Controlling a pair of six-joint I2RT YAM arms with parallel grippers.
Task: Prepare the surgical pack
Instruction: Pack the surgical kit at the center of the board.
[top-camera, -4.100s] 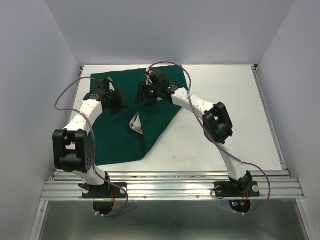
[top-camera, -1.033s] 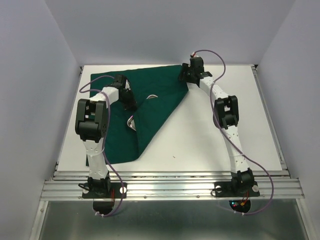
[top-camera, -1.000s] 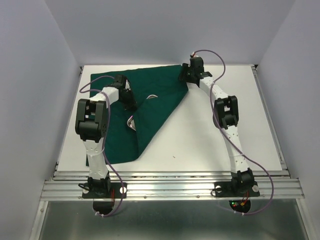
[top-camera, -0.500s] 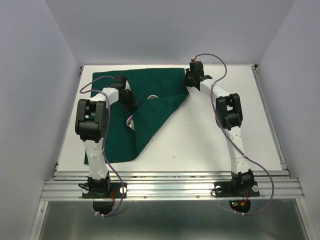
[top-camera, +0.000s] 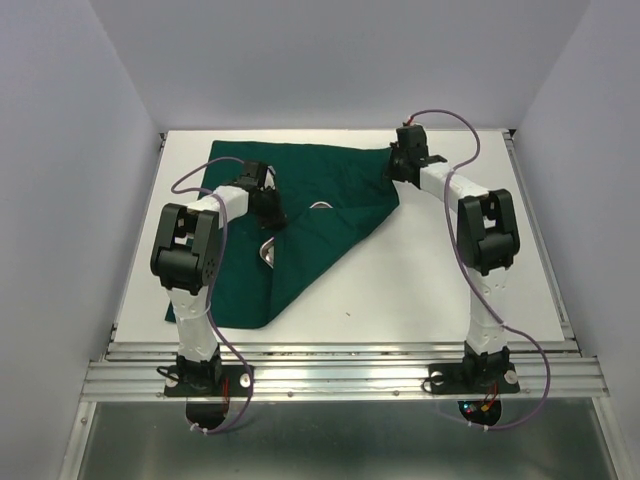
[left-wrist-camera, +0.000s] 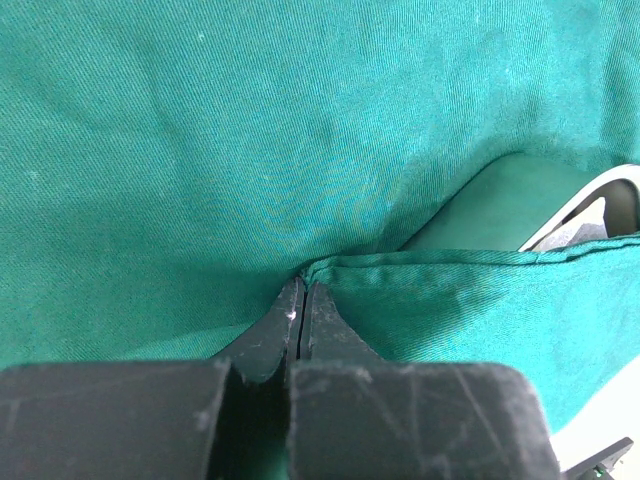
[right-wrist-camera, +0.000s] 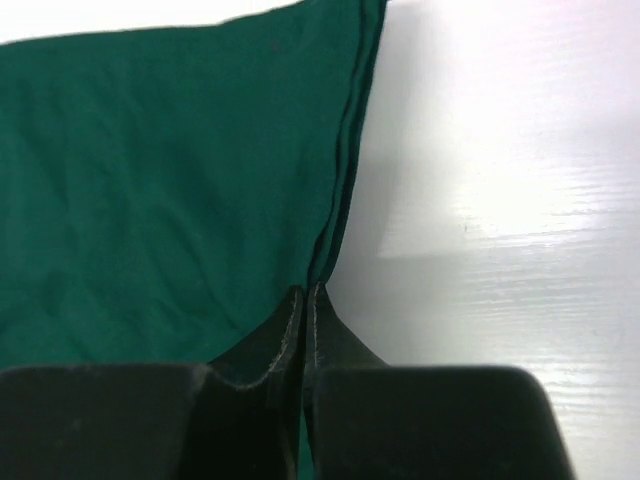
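The dark green drape (top-camera: 340, 180) lies spread over the left and middle of the white table (top-camera: 450, 270), its near flap folded over. My left gripper (top-camera: 272, 213) is shut on the folded hem, which in the left wrist view runs into the tips of the left gripper (left-wrist-camera: 303, 290) across the drape (left-wrist-camera: 250, 130). The steel tray (top-camera: 267, 249) peeks out under the fold, and its rim (left-wrist-camera: 605, 190) shows at the right. My right gripper (top-camera: 399, 168) is shut on the drape's right edge; the hem of the drape (right-wrist-camera: 170, 170) enters the right gripper (right-wrist-camera: 305, 292).
Bare white table (right-wrist-camera: 500, 200) stretches to the right of the drape. A small pale opening (top-camera: 320, 207) shows in the cloth near the middle. Grey walls close in the far and side edges. The metal rail (top-camera: 340, 375) runs along the near edge.
My right gripper has shut on the drape's edge and moved right, pulling the cloth's right corner with it. The left gripper has shifted right too, still shut on the hem.
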